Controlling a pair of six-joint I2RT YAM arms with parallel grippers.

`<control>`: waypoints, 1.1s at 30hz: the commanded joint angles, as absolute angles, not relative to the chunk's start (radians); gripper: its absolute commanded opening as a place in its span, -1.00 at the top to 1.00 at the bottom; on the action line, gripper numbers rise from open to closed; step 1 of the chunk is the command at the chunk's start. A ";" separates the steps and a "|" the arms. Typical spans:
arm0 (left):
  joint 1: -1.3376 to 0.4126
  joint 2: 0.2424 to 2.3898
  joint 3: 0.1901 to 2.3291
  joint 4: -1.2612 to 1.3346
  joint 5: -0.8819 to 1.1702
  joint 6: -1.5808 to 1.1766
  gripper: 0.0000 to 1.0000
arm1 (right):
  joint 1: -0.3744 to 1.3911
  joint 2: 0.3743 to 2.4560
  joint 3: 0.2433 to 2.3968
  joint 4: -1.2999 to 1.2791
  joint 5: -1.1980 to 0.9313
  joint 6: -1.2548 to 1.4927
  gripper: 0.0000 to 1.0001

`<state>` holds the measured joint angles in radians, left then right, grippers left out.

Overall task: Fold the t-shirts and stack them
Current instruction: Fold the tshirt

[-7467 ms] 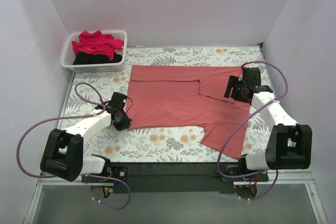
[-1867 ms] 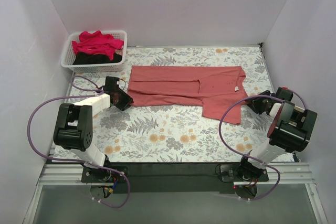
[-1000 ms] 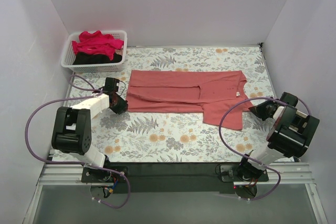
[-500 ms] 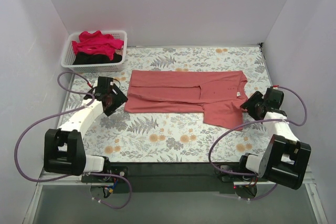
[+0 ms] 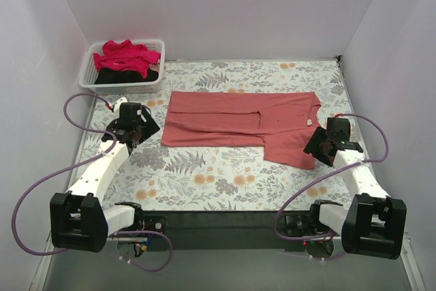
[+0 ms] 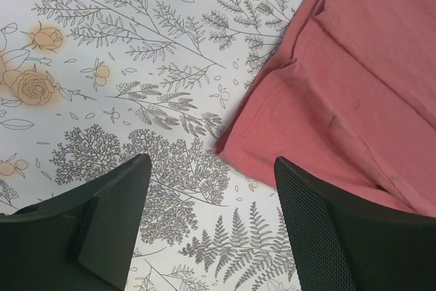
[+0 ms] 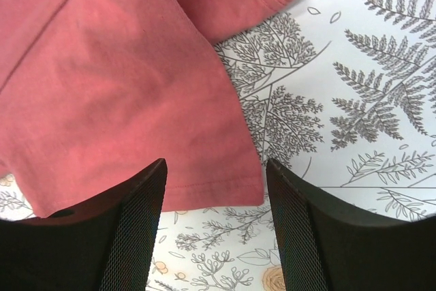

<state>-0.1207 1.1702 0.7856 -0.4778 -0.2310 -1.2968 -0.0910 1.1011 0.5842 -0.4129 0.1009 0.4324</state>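
Lying limp and light, the coral t-shirt (image 5: pixel 231 124) should pinch best at its corners; left gripper (image 6: pixel 211 168) and right gripper (image 7: pixel 216 168) gape wide, empty

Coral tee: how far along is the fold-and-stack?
Done: the coral-red tee lies on the table, folded once lengthwise. In hand: nothing. The left pincer and right pincer are open at its two ends, the right above the protruding sleeve. To do: sleeve and crosswise folds, then the crimson tee and black tee, both bunched in the basket. No stack yet.
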 commanded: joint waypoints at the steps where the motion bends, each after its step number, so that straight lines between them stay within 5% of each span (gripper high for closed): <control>1: -0.118 1.117 0.770 -0.463 -0.248 -1.270 -0.44 | -0.087 1.103 0.584 -0.472 0.150 0.399 -0.35; 7: -0.118 1.097 0.765 -0.459 -0.244 -1.269 -0.44 | -0.069 1.166 0.571 -0.488 0.143 0.408 -0.33; 13: -0.118 1.094 0.767 -0.456 -0.236 -1.264 -0.44 | -0.028 1.235 0.571 -0.477 0.147 0.410 -0.09; 16: -0.118 1.097 0.765 -0.454 -0.238 -1.262 -0.44 | -0.002 1.262 0.571 -0.469 0.141 0.420 0.21; 20: -0.118 1.103 0.765 -0.454 -0.241 -1.261 -0.44 | -0.002 1.282 0.619 -0.469 0.141 0.419 0.96; 33: -0.118 1.154 0.764 -0.453 -0.244 -1.256 -0.44 | -0.002 1.566 1.116 -0.439 -0.030 0.469 0.97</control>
